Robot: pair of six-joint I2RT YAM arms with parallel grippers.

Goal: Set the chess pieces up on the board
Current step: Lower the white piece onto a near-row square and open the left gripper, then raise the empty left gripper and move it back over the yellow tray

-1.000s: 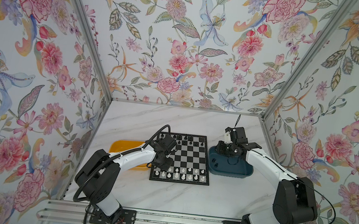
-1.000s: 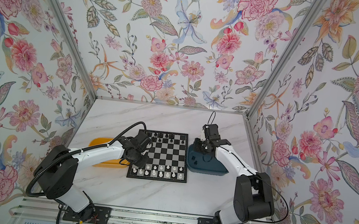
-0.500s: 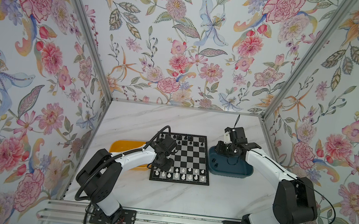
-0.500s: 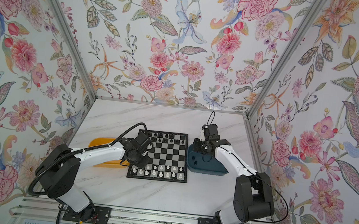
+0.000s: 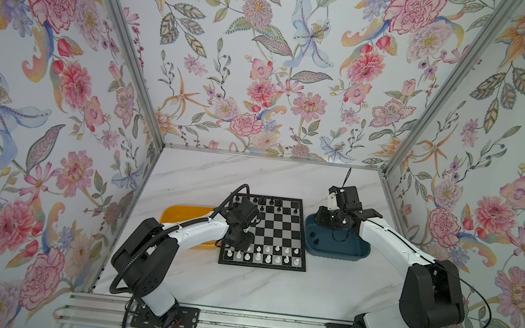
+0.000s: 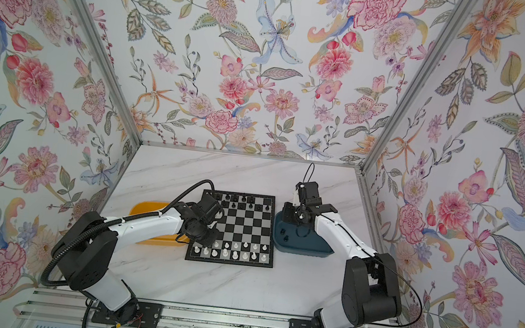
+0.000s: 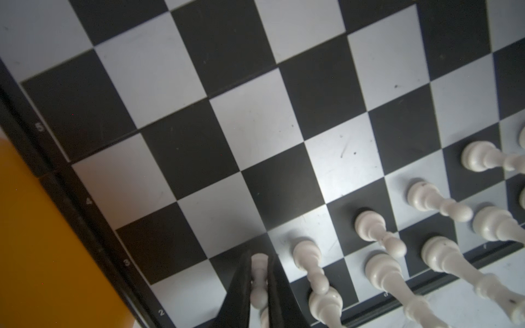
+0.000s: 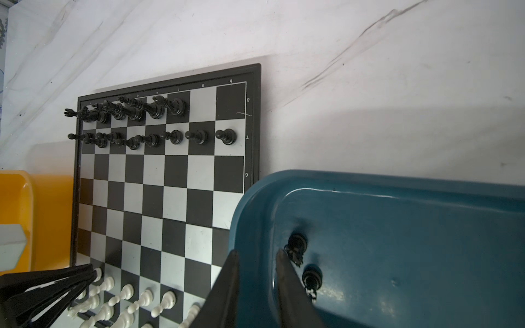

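The board point(image 5: 275, 227) point(image 6: 241, 223) lies mid-table, with black chess pieces point(image 5: 270, 202) in its far two rows and white ones point(image 5: 264, 254) in its near two rows. My left gripper point(image 5: 239, 239) point(image 7: 259, 257) is over the near left corner, shut on a white pawn point(image 7: 259, 272). That pawn stands upright on a dark square beside other white pawns. My right gripper point(image 8: 258, 252) hangs open and empty over the left rim of the dark blue tray point(image 5: 345, 251) point(image 8: 397, 227). Two black pieces point(image 8: 297, 244) point(image 8: 311, 279) lie in that tray beside one finger.
A yellow tray point(image 5: 181, 216) point(image 7: 42, 241) sits against the board's left edge, partly under my left arm. The blue tray touches the board's right edge. Floral walls close in the marble table on three sides.
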